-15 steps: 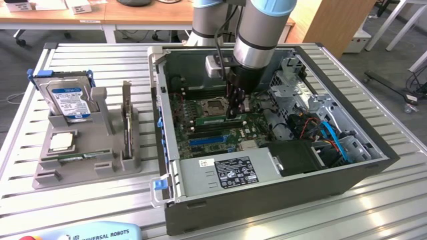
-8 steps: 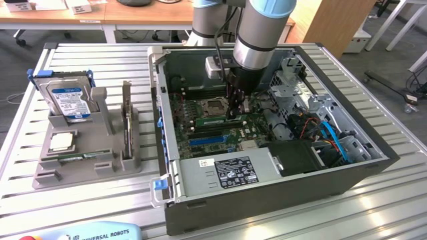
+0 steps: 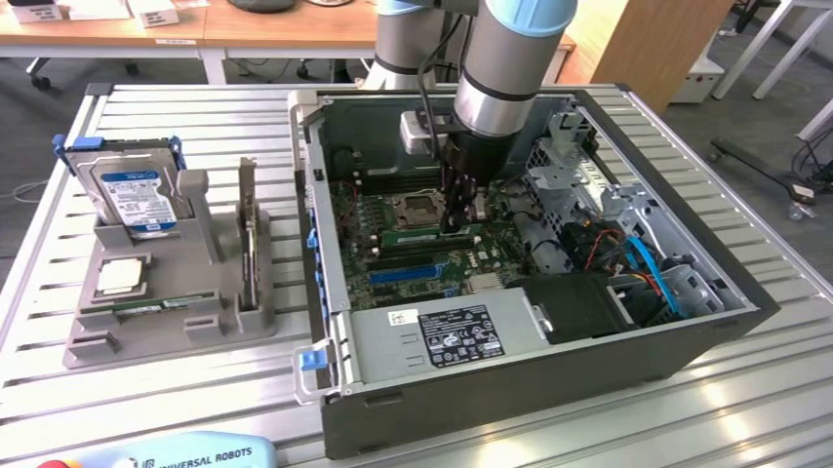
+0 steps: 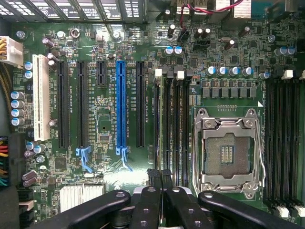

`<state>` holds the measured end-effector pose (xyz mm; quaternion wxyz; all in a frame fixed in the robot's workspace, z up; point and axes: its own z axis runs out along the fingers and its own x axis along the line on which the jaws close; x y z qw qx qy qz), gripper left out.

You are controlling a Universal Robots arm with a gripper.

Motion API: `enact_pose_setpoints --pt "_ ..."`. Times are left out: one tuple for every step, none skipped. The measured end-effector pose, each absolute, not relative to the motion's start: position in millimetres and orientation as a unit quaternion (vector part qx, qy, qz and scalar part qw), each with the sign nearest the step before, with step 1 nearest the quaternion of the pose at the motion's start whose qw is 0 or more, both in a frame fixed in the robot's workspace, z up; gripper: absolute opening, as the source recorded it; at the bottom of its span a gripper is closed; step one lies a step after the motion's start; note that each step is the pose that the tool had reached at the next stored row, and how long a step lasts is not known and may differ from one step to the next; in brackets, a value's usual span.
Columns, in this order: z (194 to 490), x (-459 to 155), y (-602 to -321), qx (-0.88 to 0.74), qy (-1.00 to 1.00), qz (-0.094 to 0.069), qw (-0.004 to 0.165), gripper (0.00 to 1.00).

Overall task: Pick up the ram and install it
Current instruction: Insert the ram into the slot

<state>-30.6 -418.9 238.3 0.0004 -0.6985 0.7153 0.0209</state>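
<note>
My gripper (image 3: 456, 226) reaches down inside the open computer case (image 3: 521, 380), just beside the empty processor socket (image 3: 416, 207). Its black fingers (image 4: 151, 202) are shut, tips together over the memory slots (image 4: 177, 124) next to the socket (image 4: 228, 152). A narrow green stick, the ram (image 3: 409, 237), runs out from the fingertips toward the exterior view's left, low along the slot row. In the wrist view the ram (image 4: 166, 124) shows as a thin edge-on strip in line with the slots, between white end clips. Whether it is seated I cannot tell.
A grey holder (image 3: 170, 327) left of the case carries a hard drive (image 3: 131, 190), an upright card (image 3: 248, 234), a square silver chip (image 3: 121, 276) and a flat green stick (image 3: 146, 310). The power supply (image 3: 450, 336), drive cage and cables (image 3: 651, 273) crowd the case. A blue expansion slot (image 4: 121, 105) lies nearby.
</note>
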Motion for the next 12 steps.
enact_pose_setpoints --pt "238.3 -30.6 -418.9 -0.699 0.715 0.021 0.0 0.11" --pt "237.9 -30.7 -418.9 -0.699 0.715 0.021 0.0 0.11" --pt "237.6 -30.8 -418.9 -0.699 0.715 0.021 0.001 0.11" --pt "237.6 -30.8 -418.9 -0.699 0.715 0.021 0.0 0.11" --pt "237.6 -30.8 -418.9 -0.699 0.715 0.021 0.0 0.11" --pt "237.5 -30.9 -418.9 -0.699 0.715 0.021 0.0 0.11" --pt "237.0 -31.2 -418.7 -0.698 0.715 0.021 0.001 0.11" --pt "236.8 -31.2 -418.6 -0.698 0.715 0.021 0.0 0.11" --pt "236.7 -31.2 -418.6 -0.699 0.715 0.021 0.0 0.11" --pt "236.7 -31.2 -418.6 -0.698 0.715 0.021 0.0 0.11" --pt "236.6 -31.2 -418.7 -0.698 0.715 0.021 0.0 0.11" --pt "236.5 -31.2 -418.6 -0.699 0.715 0.021 0.0 0.11"
